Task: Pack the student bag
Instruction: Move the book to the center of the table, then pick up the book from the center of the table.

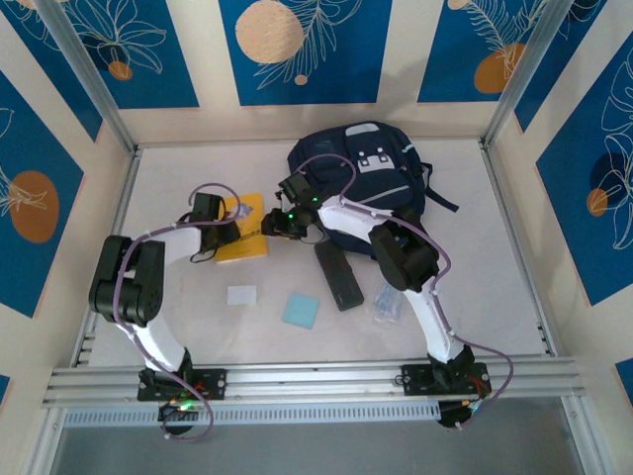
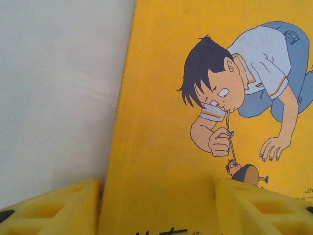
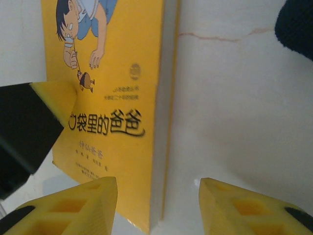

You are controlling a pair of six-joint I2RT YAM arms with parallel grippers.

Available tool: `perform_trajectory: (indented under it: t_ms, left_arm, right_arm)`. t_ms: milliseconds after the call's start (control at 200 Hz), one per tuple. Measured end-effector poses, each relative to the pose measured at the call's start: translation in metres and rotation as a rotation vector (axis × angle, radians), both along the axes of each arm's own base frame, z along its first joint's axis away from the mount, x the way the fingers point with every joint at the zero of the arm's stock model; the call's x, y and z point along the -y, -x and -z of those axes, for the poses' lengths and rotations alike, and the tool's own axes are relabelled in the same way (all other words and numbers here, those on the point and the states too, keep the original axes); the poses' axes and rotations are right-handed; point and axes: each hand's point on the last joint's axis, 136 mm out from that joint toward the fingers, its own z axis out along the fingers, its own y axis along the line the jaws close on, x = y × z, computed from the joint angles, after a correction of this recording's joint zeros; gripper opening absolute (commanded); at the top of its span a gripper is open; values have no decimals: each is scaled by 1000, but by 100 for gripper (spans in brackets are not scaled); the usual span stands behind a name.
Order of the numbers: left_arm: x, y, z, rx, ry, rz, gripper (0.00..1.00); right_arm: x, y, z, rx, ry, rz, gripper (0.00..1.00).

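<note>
Looking just past the arm bases, you have a white card (image 1: 241, 295), a pale blue square (image 1: 301, 310) and a black case (image 1: 336, 277) lying loose on the tabletop (image 2: 58, 88), unpacked as yet. Beyond them both claws meet at the yellow book (image 2: 161, 122). Your left claw (image 2: 156, 183) stands parted, one finger over bare tabletop and one over the cover, straddling a long edge (likely to pinch it up). Your right claw (image 3: 159, 181), also parted and holding nothing, straddles the opposite edge, probably to steady the book. Farthest back lies the student bag (image 1: 361, 163), near the book, so the carry looks short.
</note>
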Motion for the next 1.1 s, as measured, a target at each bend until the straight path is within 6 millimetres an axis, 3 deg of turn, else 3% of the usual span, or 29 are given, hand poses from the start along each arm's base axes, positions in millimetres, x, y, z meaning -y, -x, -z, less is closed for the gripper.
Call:
perform_trajectory:
  t_ms: [270, 500, 880, 1100]
  left_arm:
    - [21, -3, -2, 25, 29, 20, 60]
    - [22, -4, -2, 28, 39, 8, 61]
    - [22, -4, -1, 33, 40, 8, 61]
    - [22, -3, -3, 43, 46, 9, 65]
  right_arm:
    - [-3, 0, 8, -20, 16, -5, 37]
    - [-1, -1, 7, -31, 14, 0, 32]
    - [-15, 1, -22, -47, -114, 3, 23]
    - [-18, -1, -29, -96, -167, 31, 0]
